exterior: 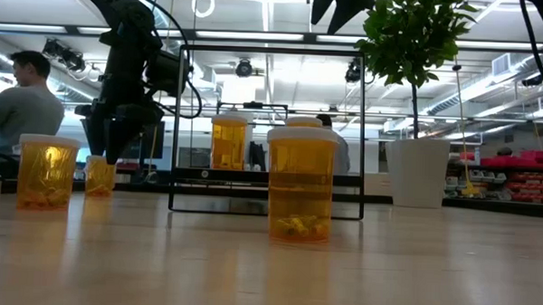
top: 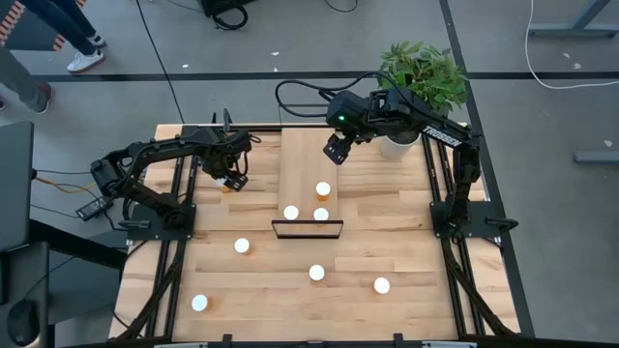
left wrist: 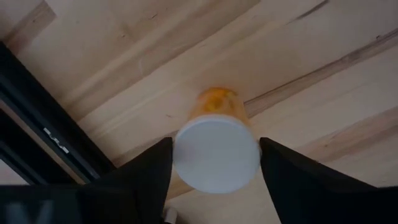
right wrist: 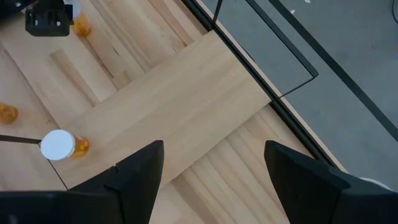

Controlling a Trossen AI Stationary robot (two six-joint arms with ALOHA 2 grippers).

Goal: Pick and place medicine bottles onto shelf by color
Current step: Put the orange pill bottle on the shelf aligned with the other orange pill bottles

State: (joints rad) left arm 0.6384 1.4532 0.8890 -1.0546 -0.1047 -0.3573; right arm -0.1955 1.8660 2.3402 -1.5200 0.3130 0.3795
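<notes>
Orange medicine bottles with white caps stand upright on the table and on the shelf (top: 308, 164), a pale board with a black frame at its near end. Three bottles stand on the shelf's near part (top: 323, 189). Others stand on the tabletop nearer the front (top: 316, 273). My left gripper (top: 232, 181) points straight down over one bottle (left wrist: 214, 102) at the table's far left, its fingers around the white cap. My right gripper (top: 337, 150) hangs open high above the shelf's far end, holding nothing. My left gripper has the bottle's white cap (left wrist: 180, 155) between its two fingers, one finger (left wrist: 146, 177) on each of two opposite sides, with no gap showing. The fingers come from above, pointing down. The bottle stands upright with its base on the table (exterior: 98, 178).
A white pot with a green plant (top: 397, 145) stands at the table's far right corner. Black frame rails run along the left (top: 179, 193) and right (top: 440, 184) sides. A person (exterior: 24, 108) sits in the room beyond the table.
</notes>
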